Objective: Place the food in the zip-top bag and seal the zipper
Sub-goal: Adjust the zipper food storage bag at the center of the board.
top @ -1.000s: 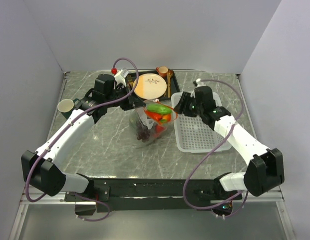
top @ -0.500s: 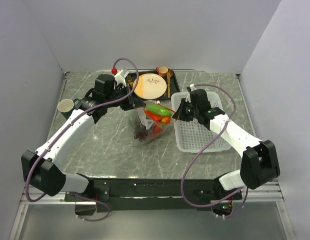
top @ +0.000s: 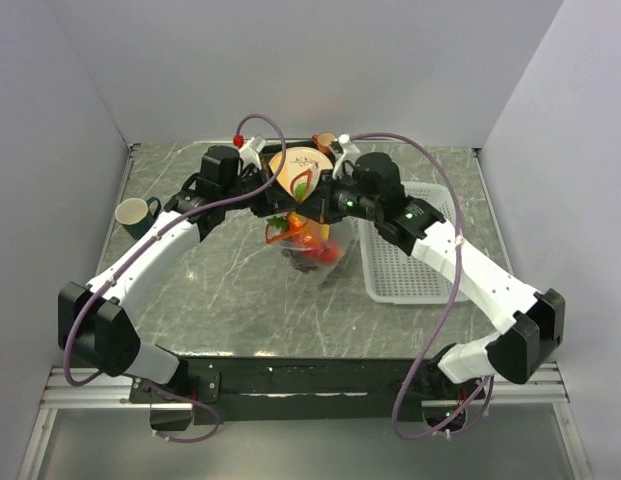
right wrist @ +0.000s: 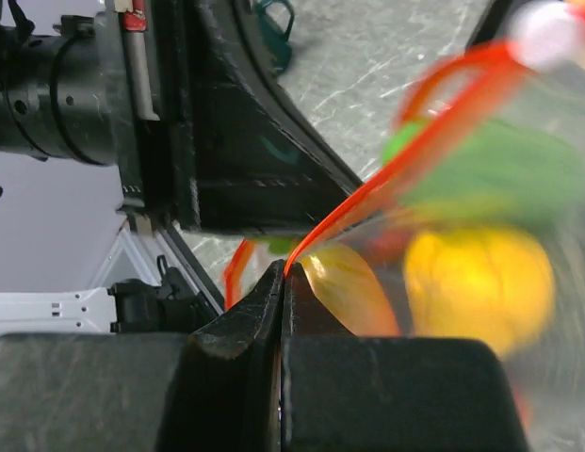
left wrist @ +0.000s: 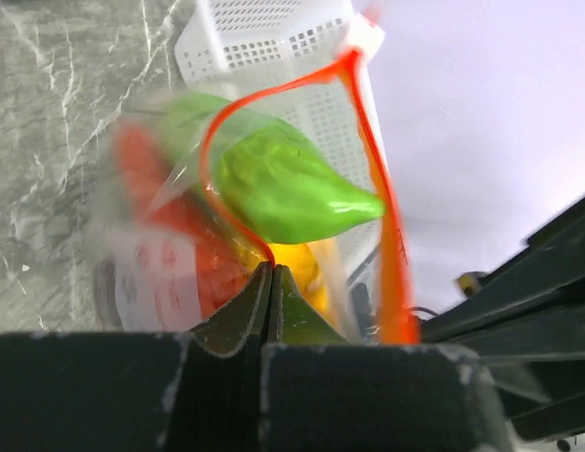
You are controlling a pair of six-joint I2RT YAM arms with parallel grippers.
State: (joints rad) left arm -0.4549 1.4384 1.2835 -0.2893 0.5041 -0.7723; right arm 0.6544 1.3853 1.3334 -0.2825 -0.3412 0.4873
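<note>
The zip-top bag (top: 308, 245) hangs between my two grippers, its bottom near the table. Inside it lies the food: a green piece (left wrist: 292, 184), red pieces (left wrist: 155, 202) and a yellow pear (right wrist: 480, 278). My left gripper (top: 275, 205) is shut on the zipper (left wrist: 372, 141), the orange-red strip, at the bag's left side. My right gripper (top: 327, 205) is shut on the same zipper (right wrist: 405, 165) from the right. The bag's mouth gapes in a loop on either side of the two grips. Both wrist views are blurred around the bag.
A white mesh basket (top: 410, 255) sits right of the bag, under my right arm. Behind the bag is a black tray with a round plate (top: 287, 165) and a brown cup (top: 325, 142). A green cup (top: 133, 212) stands at the left edge.
My right gripper swung left from over the basket to the bag's mouth and shut on the zipper. It then rose, lifting the bag's mouth.
</note>
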